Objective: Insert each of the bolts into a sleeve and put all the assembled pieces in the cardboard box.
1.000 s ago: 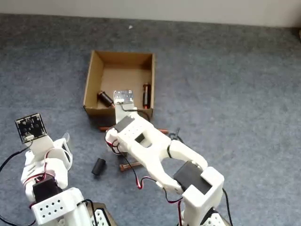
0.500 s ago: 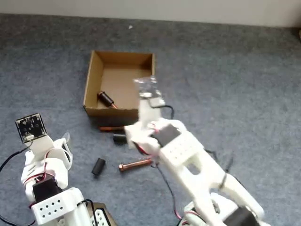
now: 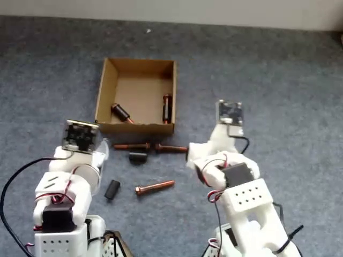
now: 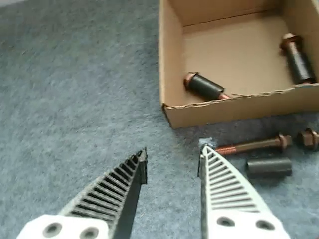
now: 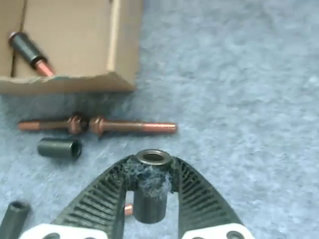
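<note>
White left arm (image 3: 59, 187) and right arm (image 3: 246, 198), nearer than the cardboard box (image 3: 106, 88).
Black servos, red and black cables, dotted housings; black ribbed fingers (image 4: 112, 191), seemingly 2 screws each.

Under everything you have rough grey carpet (image 3: 278, 80). The box (image 3: 106, 88) at 11 o'clock is matt brown cardboard. The bolts (image 3: 155, 187) are coppery metal with a dull shine. The sleeve (image 5: 149, 209) in your right gripper (image 5: 149, 169) looks dark and smooth; the gripper's fingers (image 5: 194, 199) are ribbed black plastic.

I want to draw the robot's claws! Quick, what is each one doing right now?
Left gripper: open, holding nothing.
Right gripper: closed on a black sleeve, held upright.
</note>
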`<state>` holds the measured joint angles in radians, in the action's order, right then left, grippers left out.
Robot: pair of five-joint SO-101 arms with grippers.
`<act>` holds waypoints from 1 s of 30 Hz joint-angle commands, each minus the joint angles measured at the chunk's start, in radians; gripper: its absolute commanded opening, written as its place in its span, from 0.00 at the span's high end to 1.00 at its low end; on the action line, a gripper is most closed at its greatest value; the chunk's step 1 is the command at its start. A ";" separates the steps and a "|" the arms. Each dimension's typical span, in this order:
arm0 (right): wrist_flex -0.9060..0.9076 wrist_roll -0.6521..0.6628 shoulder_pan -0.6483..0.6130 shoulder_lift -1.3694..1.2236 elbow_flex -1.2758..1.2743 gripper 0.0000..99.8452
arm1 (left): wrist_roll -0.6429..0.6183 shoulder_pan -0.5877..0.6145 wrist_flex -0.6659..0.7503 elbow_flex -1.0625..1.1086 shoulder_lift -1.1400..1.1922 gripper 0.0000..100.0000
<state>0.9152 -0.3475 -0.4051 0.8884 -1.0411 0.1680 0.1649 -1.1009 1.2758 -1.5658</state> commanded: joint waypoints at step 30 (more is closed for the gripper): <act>-0.252 0.002 0.194 -0.001 -0.120 0.99 | 0.649 -0.375 -0.118 -0.915 1.550 0.88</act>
<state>0.6882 -0.3475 -0.2256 0.8869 -1.1638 0.7633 -0.1956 -1.2206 0.4304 -0.0775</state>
